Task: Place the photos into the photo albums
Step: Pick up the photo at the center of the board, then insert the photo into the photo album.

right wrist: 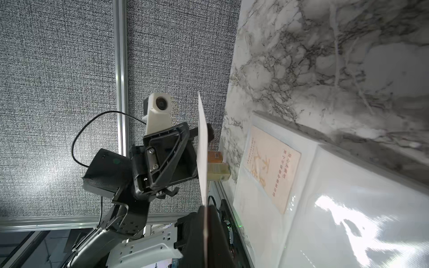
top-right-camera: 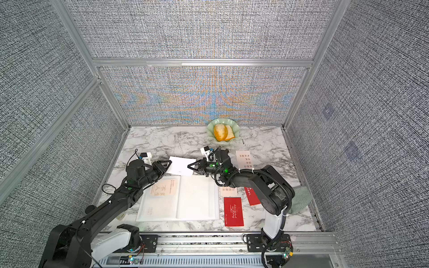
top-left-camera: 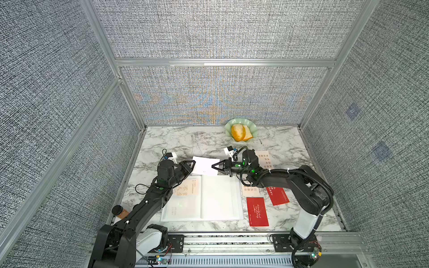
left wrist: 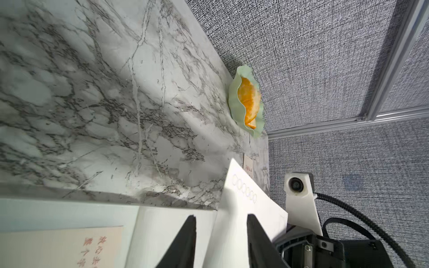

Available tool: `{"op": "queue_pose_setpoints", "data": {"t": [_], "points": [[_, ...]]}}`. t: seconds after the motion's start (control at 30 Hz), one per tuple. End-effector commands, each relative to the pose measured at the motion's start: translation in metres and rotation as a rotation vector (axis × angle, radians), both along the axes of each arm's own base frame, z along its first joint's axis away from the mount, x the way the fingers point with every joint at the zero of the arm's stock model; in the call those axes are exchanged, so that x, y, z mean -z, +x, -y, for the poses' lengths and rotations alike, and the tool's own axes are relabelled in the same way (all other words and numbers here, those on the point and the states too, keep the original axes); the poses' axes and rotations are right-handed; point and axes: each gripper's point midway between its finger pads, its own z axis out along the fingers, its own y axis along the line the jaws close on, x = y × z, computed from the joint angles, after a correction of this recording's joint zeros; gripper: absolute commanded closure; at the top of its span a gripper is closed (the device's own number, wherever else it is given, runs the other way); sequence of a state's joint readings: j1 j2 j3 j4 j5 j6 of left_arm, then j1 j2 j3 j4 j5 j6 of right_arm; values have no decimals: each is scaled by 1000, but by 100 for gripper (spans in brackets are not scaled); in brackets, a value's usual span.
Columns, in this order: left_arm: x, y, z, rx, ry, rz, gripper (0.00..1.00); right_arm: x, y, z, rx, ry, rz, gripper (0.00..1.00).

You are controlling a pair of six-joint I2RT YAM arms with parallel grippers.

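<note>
The photo album lies open on the marble table, with a cream photo in its left page. A plain white photo hangs above the album's far edge. My right gripper is shut on its right end. My left gripper stands open around its left end, jaws apart. Two red photos and two cream ones lie to the right of the album.
A green dish with bread stands at the back wall. A small dark-capped bottle sits at the table's left edge under my left arm. A green cloth lies behind my right arm. Grey walls close in three sides.
</note>
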State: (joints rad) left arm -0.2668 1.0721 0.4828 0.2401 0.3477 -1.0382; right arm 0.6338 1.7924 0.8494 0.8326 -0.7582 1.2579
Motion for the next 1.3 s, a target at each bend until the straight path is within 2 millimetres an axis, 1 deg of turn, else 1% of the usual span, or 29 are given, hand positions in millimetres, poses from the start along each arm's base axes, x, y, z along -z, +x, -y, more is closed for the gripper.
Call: {"op": "queue_pose_setpoints", "data": {"t": [0.0, 0.17, 0.2, 0.27, 0.37, 0.4, 0.53, 0.57, 0.6, 0.73, 0.9, 1.03, 1.13, 1.27], "points": [[22, -14, -15, -4, 146, -73, 60, 3, -8, 10, 3, -33, 6, 100], [41, -37, -37, -36, 276, -163, 61, 17, -27, 25, -8, -161, -22, 100], [46, -42, -39, -37, 288, -180, 61, 20, -31, 28, -11, -198, -36, 100], [59, -53, -43, -41, 298, -221, 66, 24, -42, 33, -32, -292, -39, 100], [78, -67, -49, -54, 313, -276, 73, 20, -54, 38, -43, -364, -47, 100], [82, -71, -52, -62, 323, -292, 74, 22, -59, 40, -45, -386, -57, 100], [94, -83, -63, -90, 366, -342, 77, 21, -72, 45, -55, -473, -53, 100], [95, -84, -65, -98, 373, -347, 77, 26, -79, 46, -68, -504, -58, 100], [97, -86, -67, -104, 384, -350, 77, 22, -81, 42, -76, -524, -48, 100], [104, -90, -76, -133, 416, -362, 78, 30, -102, 32, -120, -627, -45, 100], [114, -96, -84, -162, 439, -370, 80, 38, -119, 21, -135, -721, -42, 100], [122, -100, -88, -178, 441, -357, 80, 44, -125, 14, -134, -752, -52, 100], [123, -101, -90, -191, 441, -331, 81, 47, -126, 11, -127, -778, -58, 100], [120, -100, -91, -208, 417, -283, 84, 50, -125, 9, -112, -801, -72, 100]]}}
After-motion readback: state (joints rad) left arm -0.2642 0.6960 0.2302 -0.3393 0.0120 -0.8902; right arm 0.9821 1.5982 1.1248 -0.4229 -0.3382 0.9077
